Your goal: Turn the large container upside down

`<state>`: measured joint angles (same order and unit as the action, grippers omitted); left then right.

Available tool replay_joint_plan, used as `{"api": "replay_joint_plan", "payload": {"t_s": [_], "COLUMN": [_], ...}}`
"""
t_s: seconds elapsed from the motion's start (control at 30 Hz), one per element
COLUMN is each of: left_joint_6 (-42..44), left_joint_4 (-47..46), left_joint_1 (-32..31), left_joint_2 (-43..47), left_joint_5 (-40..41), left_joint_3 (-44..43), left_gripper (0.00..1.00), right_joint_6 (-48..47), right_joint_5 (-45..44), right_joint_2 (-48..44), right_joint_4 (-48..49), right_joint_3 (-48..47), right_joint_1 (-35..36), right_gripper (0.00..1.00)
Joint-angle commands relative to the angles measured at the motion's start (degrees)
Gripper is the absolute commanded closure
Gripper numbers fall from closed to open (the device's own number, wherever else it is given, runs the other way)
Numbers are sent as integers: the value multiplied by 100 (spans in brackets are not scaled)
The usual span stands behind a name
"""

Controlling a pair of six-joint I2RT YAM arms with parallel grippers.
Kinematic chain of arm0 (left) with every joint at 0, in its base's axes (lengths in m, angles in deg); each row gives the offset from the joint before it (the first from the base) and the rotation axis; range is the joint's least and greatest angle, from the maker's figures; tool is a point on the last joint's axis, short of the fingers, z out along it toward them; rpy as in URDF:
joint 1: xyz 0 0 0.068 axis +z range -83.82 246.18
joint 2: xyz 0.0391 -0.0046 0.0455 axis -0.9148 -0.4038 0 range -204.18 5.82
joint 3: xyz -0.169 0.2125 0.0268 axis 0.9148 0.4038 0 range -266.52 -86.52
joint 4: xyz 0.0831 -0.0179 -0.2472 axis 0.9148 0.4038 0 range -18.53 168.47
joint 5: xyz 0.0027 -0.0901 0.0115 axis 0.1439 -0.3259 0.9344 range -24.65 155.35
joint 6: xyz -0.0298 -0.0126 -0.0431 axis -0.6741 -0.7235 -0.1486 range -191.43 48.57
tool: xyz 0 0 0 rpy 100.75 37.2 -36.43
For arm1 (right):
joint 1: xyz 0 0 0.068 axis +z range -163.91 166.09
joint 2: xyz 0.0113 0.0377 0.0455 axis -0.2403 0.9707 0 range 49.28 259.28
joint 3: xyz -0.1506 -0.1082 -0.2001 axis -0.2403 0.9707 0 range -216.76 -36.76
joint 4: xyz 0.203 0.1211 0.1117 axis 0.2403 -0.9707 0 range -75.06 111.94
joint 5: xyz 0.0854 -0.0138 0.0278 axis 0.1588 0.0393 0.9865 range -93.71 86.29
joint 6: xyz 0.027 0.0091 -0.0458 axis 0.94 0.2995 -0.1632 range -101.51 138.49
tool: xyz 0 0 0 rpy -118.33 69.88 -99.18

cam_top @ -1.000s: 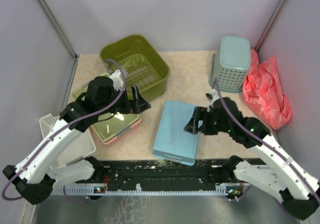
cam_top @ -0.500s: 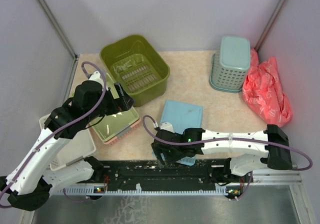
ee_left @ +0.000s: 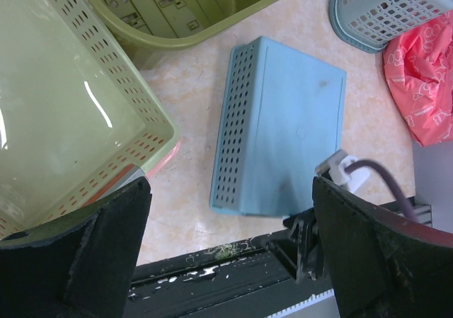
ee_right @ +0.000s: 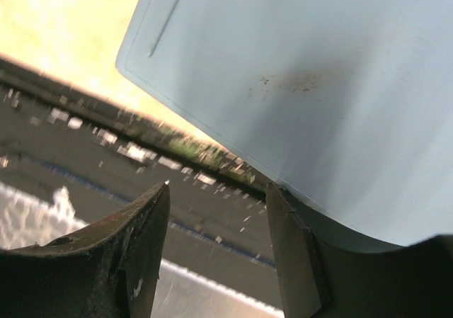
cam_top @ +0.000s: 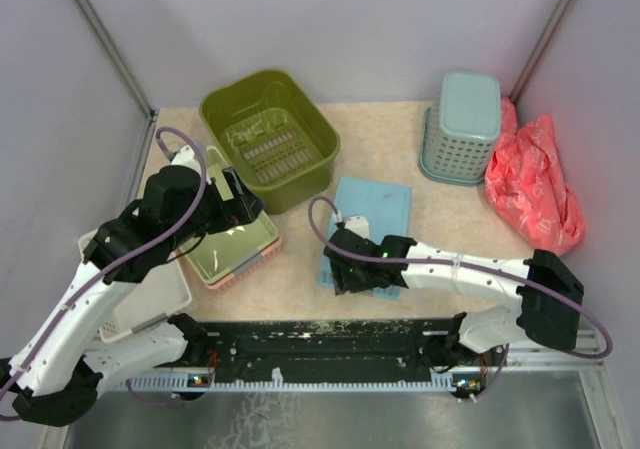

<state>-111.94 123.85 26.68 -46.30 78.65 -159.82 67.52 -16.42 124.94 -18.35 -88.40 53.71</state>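
Observation:
The large container (cam_top: 270, 139), a deep olive-green tub with a slotted bottom, stands upright and open at the back left. Its near wall shows at the top of the left wrist view (ee_left: 191, 13). My left gripper (cam_top: 245, 201) is open and empty (ee_left: 230, 261). It hovers over the pale-green tray (cam_top: 225, 241), just in front of the tub and not touching it. My right gripper (cam_top: 342, 274) is open and empty (ee_right: 216, 215). It sits low at the near left corner of a light-blue box (cam_top: 372, 229), far from the tub.
The light-blue box (ee_left: 283, 148) lies mid-table, filling the upper right of the right wrist view (ee_right: 318, 84). An upturned teal mesh basket (cam_top: 462, 129) and a red bag (cam_top: 535, 184) are at the back right. A white basket (cam_top: 130, 294) is at the near left. The right arm stretches across the front.
My right arm swung from the blue box's right side across to its near left corner, and the box shifted away and turned. My left gripper drew back left over the tray.

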Motion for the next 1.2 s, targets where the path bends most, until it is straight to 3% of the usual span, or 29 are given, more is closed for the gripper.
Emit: {"api": "replay_joint_plan", "payload": {"t_s": [0.0,0.17,0.43,0.6,0.67,0.77,0.97,1.17], "left_joint_6": [0,5,41,-171,-227,-272,-235,-229], "left_joint_4": [-143,-160,-89,61,44,17,40,237], "left_joint_1": [-4,-4,-4,-4,-4,-4,-4,-4], "left_joint_2": [47,99,131,233,283,302,360,395], "left_joint_5": [25,55,111,68,29,-40,2,79], "left_joint_3": [74,63,79,263,386,459,342,172], "left_gripper": [0,0,0,0,0,1,0,0], "right_joint_6": [-645,-754,221,428,428,221,-410,-1027], "right_joint_5": [-760,-622,474,-46,-420,-258,4,352], "right_joint_2": [-165,-555,-1196,-1095,-851,-497,760,1846], "right_joint_4": [-167,-190,486,483,591,1148,1930,1679], "right_joint_3": [-199,-420,894,1039,978,856,-258,-1863], "right_joint_1": [-850,-1031,-951,-923,-1135,-2105,-3707,-4015], "right_gripper": [43,43,47,59,64,72,73,76]}}
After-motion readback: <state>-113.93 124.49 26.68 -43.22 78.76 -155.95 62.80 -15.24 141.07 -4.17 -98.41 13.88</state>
